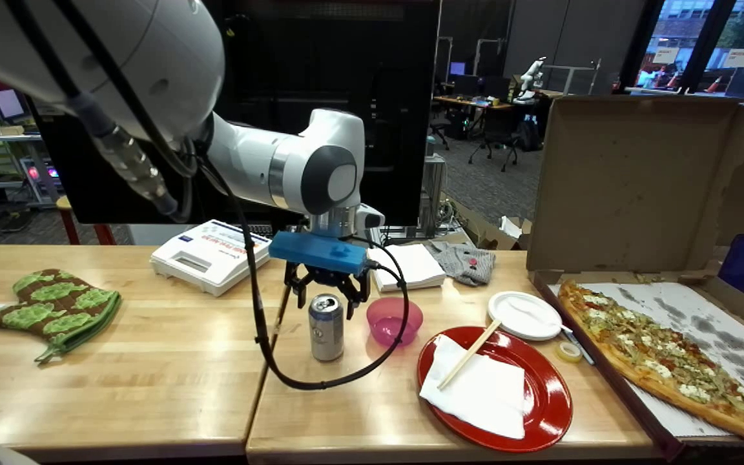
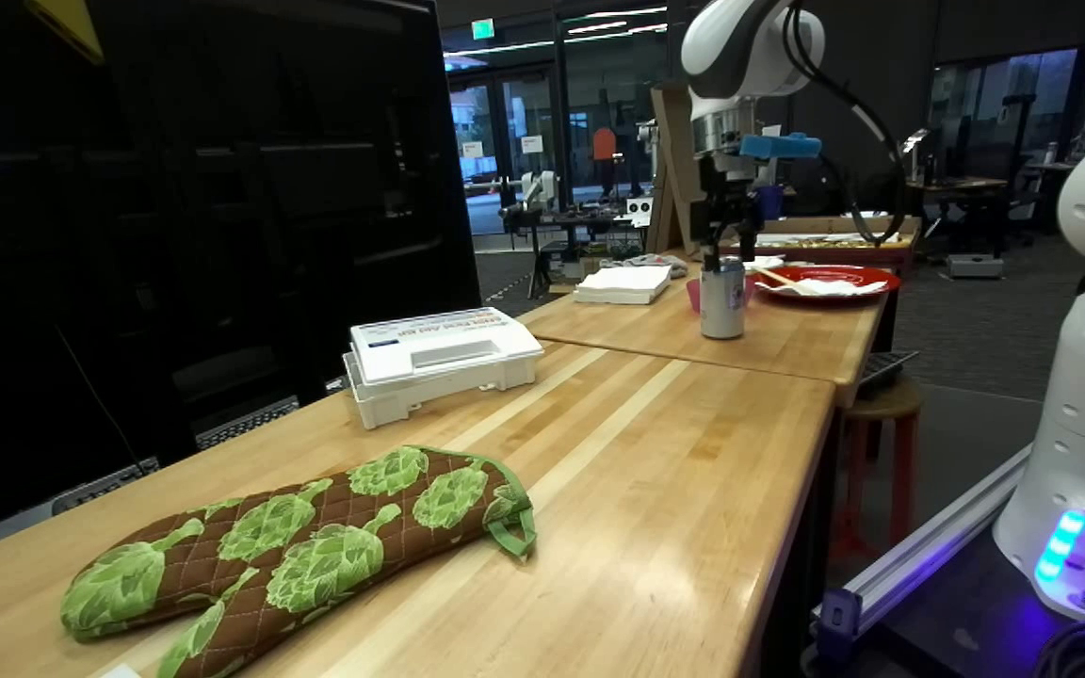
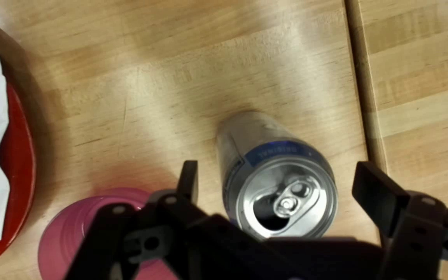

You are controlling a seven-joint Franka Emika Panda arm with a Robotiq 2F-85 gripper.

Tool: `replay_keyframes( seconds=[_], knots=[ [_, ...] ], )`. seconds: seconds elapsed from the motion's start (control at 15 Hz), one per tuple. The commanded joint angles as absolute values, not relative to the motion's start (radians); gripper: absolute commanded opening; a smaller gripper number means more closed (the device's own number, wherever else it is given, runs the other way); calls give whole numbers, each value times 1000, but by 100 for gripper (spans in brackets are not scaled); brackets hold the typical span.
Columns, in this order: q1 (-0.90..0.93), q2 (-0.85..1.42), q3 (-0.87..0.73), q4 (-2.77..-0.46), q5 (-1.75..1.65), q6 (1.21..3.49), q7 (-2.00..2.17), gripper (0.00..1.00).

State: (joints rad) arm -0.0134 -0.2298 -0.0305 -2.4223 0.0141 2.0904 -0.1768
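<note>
While your arm fills the upper left in an exterior view, its wrist bends over near the centre and your gripper points straight down at the table. In an exterior view the base stands at the right edge and the gripper hangs upper right of centre. Jaws spread wide, nothing held. The can stands upright below you: right of centre, low in the wrist view, between the fingers, visible gap on each side. Fingertips look about level with its rim; can't tell exactly how deep. Pink bowl is just beside the can, lower left in the wrist view, partly hidden by your linkage. Red plate with napkin and chopsticks: lower right of centre in an exterior view. In an exterior view the kit is left of centre, the mitt lower left; both well apart from you.
</note>
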Motion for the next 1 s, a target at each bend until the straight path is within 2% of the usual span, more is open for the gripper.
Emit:
replay_keyframes(
  seconds=[0.0,0.93],
  knots=[
    [-7,-257,-44,-2425,35,2057,-215,100],
    [0,-235,-39,-2445,21,2151,-233,100]
  ],
)
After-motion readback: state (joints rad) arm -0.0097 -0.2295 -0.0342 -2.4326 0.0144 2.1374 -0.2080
